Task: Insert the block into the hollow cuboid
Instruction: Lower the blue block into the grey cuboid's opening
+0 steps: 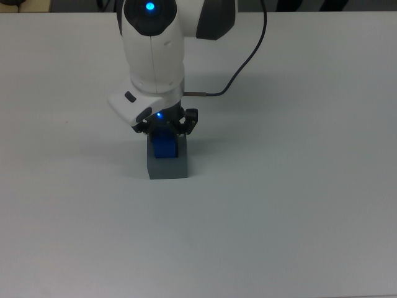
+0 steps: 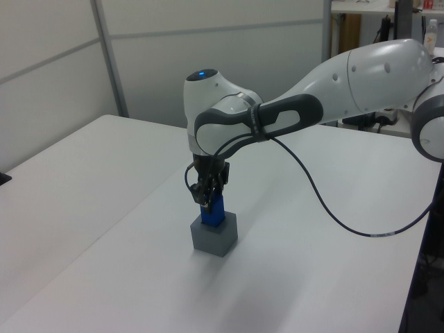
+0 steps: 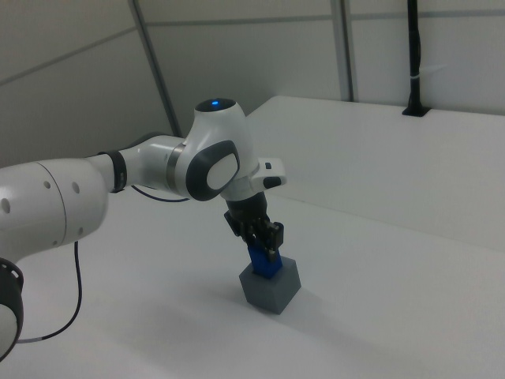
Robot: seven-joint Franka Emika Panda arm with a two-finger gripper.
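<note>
One gripper (image 2: pixel 210 199) apparently grips one block (image 2: pixel 213 213) in one hollow cuboid (image 2: pixel 215 236).

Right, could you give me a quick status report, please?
Gripper shut on small bright blue block. Block upright, lower end in grey square hollow cuboid, top protruding. Nothing in the way on white table.

Lab, bare white table (image 2: pixel 83 180), robot arm (image 2: pixel 291 118), partition walls (image 2: pixel 208 48)
</note>
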